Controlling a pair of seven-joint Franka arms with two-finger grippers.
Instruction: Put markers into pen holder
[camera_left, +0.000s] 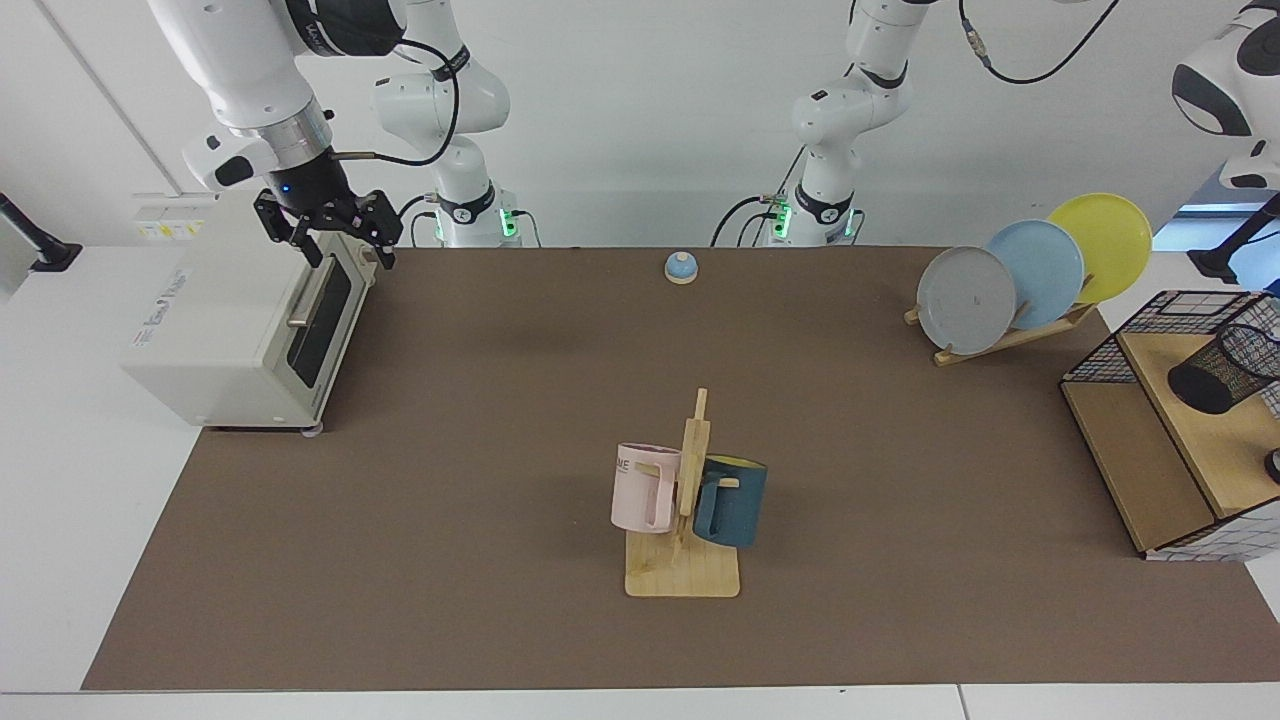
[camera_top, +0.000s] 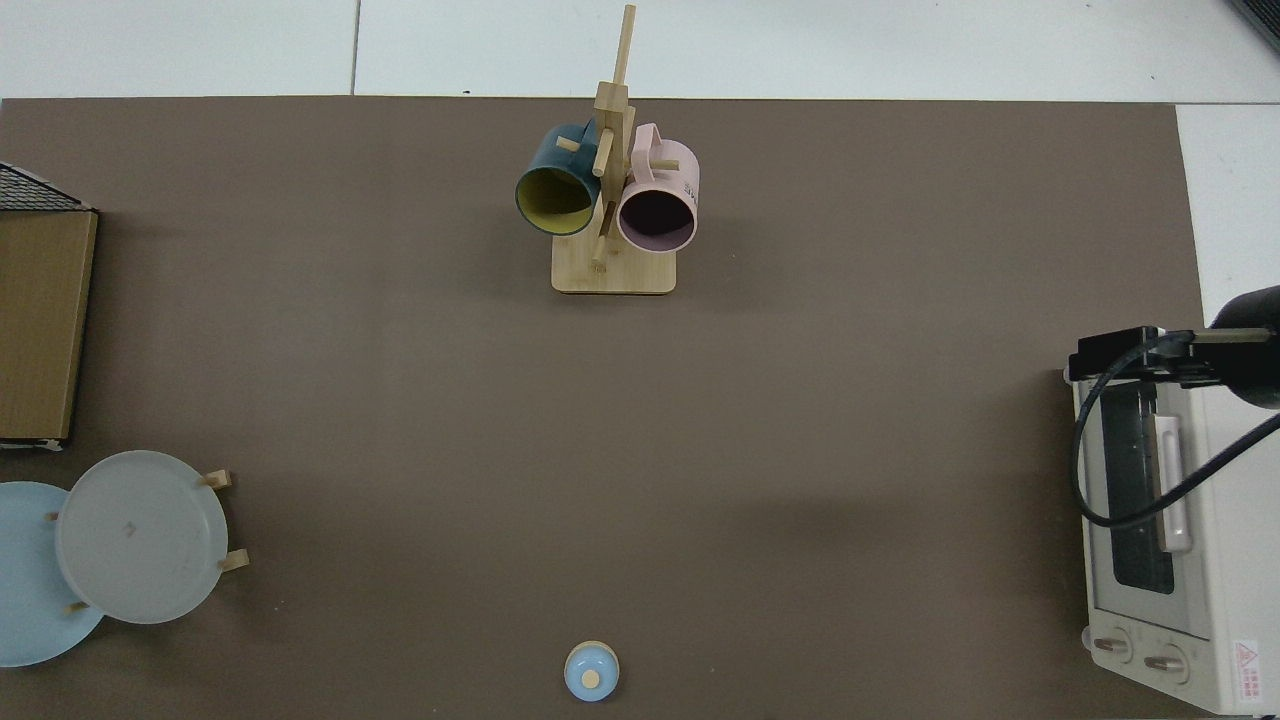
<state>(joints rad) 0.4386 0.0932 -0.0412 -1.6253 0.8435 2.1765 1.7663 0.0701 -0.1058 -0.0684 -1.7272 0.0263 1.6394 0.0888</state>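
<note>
The pen holder (camera_left: 1225, 366), a small black wire-mesh cup, stands on the wooden upper shelf of the wire rack (camera_left: 1130, 350) at the far right edge of the facing view. It lies outside the top view. No markers show in either view. My right gripper (camera_left: 340, 248) hangs open and empty over the front top edge of the toaster oven (camera_left: 240, 330); in the top view, the right gripper (camera_top: 1105, 356) is at the oven's upper left corner. Only white upper links of my left arm (camera_left: 1225, 85) show at the top right.
A wooden mug tree (camera_left: 690, 520) with a pink mug (camera_left: 643, 487) and a dark blue mug (camera_left: 733, 500) stands mid-table. A blue bell (camera_left: 681, 266) sits at the back edge. Grey, blue and yellow plates lean in a plate rack (camera_left: 1010, 335) at the right.
</note>
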